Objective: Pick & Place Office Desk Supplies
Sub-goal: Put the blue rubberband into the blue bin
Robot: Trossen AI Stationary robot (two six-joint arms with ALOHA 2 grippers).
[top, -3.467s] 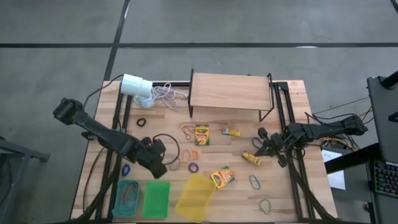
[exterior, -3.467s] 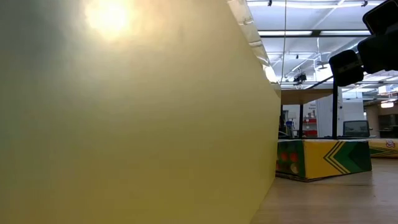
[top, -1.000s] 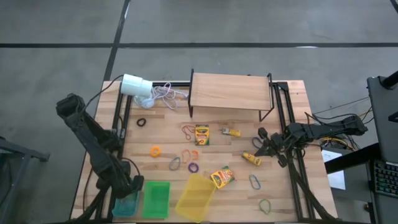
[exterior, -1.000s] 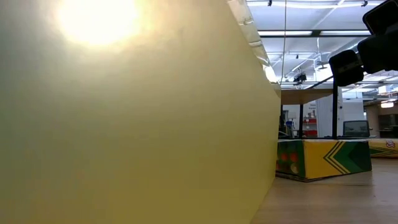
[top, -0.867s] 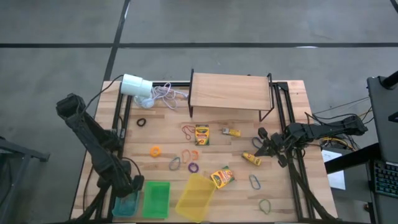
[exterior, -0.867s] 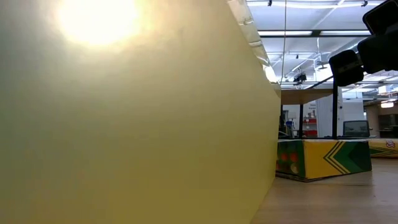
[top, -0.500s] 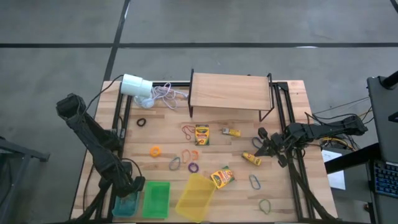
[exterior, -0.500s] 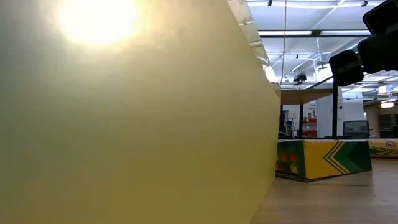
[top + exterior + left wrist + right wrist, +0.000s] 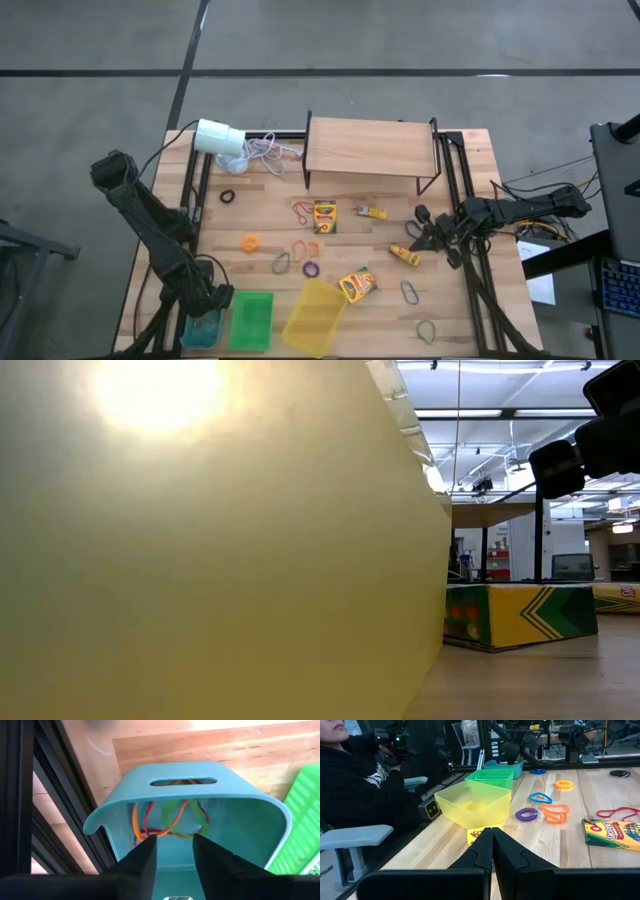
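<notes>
Left wrist view puts my left gripper (image 9: 174, 851) directly over the teal bin (image 9: 260, 805), its jaws standing apart with nothing between them, and a tangle of orange, red and green rubber bands (image 9: 170, 822) lying on the bin floor below. I read this as the release step of a drop-off: a band looks to be in the bin and the jaws are parted. From the high view the teal bin (image 9: 205, 330) sits at about seven o'clock on the counter (image 9: 470, 310), just beside the green basket (image 9: 250, 320) and the yellow tub (image 9: 316, 318). Loose bands (image 9: 283, 263) are scattered around the middle of the counter, with crayon boxes (image 9: 357, 285) between them and more bands toward five o'clock. My right gripper (image 9: 424, 232) waits near three o'clock, jaws closed and empty in its wrist view. Next, I judge, the left arm must lift clear of the bin wall and travel toward one o'clock from the bin to the nearest band, coming down with jaws wide enough to straddle the loop.
</notes>
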